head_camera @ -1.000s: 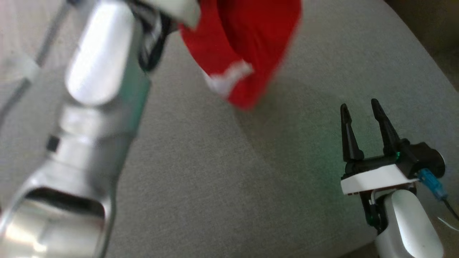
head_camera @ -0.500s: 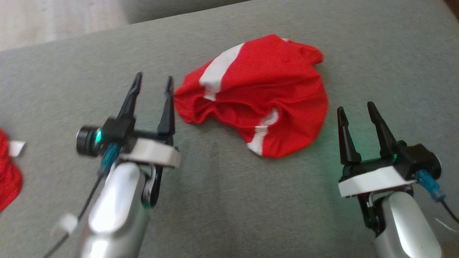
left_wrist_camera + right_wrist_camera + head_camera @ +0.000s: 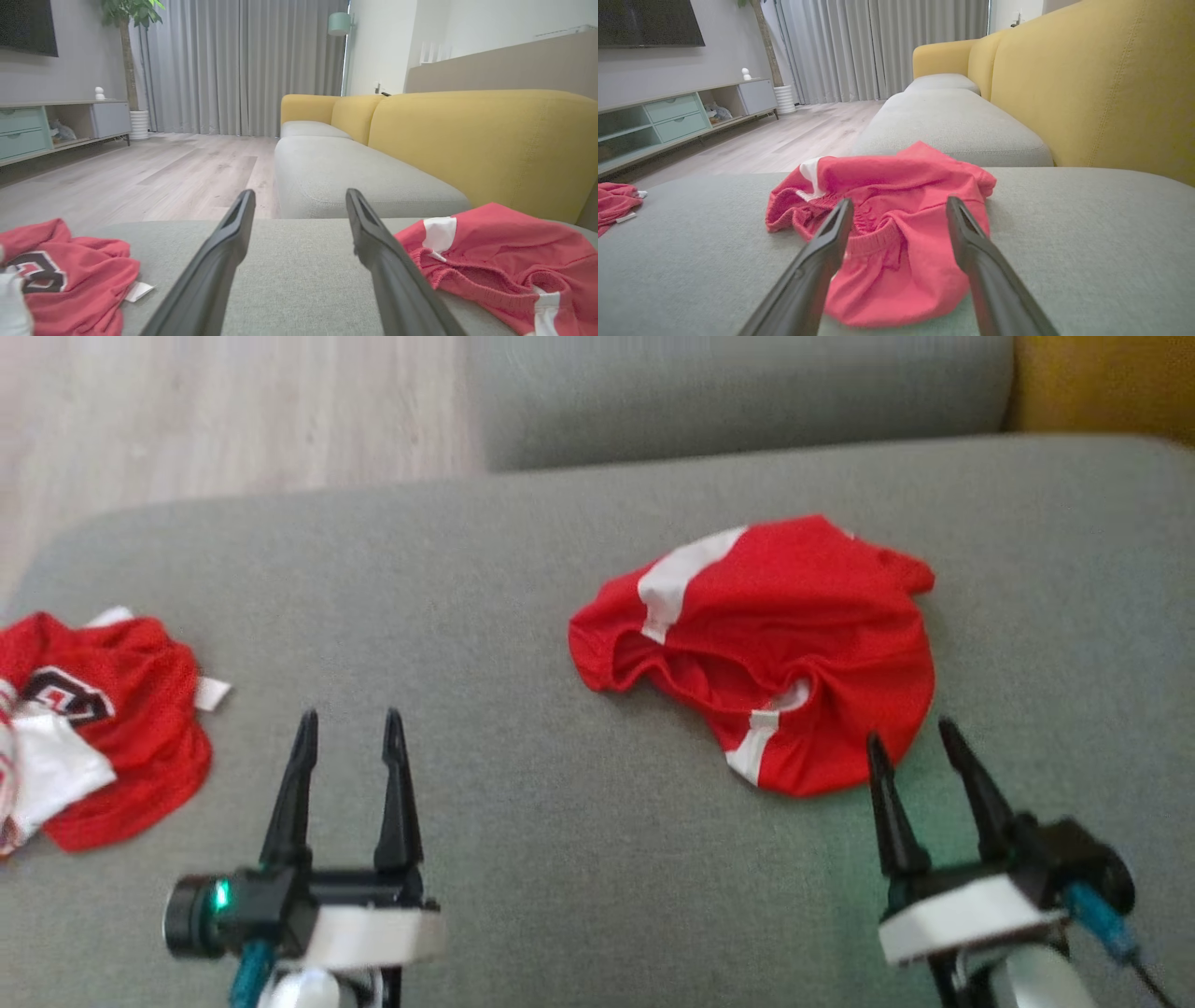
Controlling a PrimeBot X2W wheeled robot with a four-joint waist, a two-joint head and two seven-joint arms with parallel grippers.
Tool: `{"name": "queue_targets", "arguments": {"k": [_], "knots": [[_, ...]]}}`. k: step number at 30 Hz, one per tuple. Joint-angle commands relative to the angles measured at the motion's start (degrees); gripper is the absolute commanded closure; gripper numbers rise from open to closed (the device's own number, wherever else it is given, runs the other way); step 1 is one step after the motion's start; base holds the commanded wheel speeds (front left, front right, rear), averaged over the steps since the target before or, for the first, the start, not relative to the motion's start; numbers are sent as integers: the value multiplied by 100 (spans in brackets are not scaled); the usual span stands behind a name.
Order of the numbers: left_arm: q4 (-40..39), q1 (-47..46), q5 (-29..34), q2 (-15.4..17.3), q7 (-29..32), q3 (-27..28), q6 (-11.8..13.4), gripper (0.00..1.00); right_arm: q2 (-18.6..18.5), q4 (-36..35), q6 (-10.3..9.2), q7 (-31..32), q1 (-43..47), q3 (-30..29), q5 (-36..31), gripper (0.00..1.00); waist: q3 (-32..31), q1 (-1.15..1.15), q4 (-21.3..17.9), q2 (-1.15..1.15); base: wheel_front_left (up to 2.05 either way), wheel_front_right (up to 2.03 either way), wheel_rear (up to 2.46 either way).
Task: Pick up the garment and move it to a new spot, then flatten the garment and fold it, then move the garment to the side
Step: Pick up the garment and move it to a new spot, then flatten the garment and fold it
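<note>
The garment (image 3: 775,644), red shorts with white side stripes, lies crumpled on the grey sofa cushion (image 3: 523,784), right of centre. My right gripper (image 3: 910,733) stands open just in front of its near edge, and its fingertips reach the hem without touching it. In the right wrist view the garment (image 3: 901,179) lies straight ahead, beyond the open right gripper (image 3: 899,203). My left gripper (image 3: 350,719) is open and empty at the lower left, well clear of the cloth. From the left gripper (image 3: 299,193) the garment (image 3: 504,252) shows off to the right.
A second red piece, a jersey with a dark print (image 3: 103,719), lies bunched at the cushion's left edge. A yellow sofa back (image 3: 486,140) runs along the right. Another grey cushion (image 3: 952,121) lies beyond, and wooden floor (image 3: 233,411) to the left.
The left gripper has opened and let the garment drop onto the cushion, then drawn back to the lower left. The head camera has shifted. The right gripper stays open.
</note>
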Motion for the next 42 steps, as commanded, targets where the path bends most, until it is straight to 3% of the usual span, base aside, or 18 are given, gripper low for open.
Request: {"name": "queue_targets", "arguments": {"k": [1, 12, 42], "knots": [[-198, -10, 29, -1, -29, 137, 44, 0, -13, -231, -4, -22, -13, 146, -26, 0, -263, 2, 108, 0, 0, 0, 0], [54, 590, 379, -3, -29, 141, 324, 0, -13, -479, -4, -22, 640, 11, -49, 0, -687, 2, -20, 0, 0, 0, 0], [388, 803, 464, -4, -29, 118, 250, 0, -13, -261, -4, -22, 612, -35, 75, 0, -930, 2, -51, 0, 0, 0, 0]]}}
